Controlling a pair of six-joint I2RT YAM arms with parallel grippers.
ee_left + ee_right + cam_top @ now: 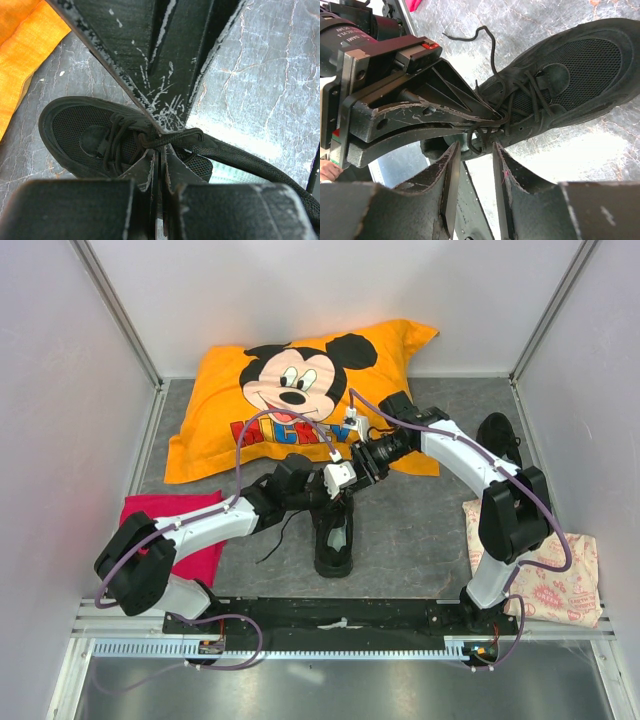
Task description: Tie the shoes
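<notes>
Top view: shoe (333, 540) is found centrally. Left wrist view: left gripper (160, 149) is clamped on a lace (192, 135). Right wrist view: right gripper (475, 146) is seen parted; lace tension should be maintained while the loop is taken.

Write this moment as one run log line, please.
left claw: shut on lace | right claw: open, over shoe | bow: not tied yet | second shoe: far right, untouched

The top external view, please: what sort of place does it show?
Probably a lab robot cell: white walls framing a grey table with staged props, a Mickey pillow and a black shoe.
</notes>
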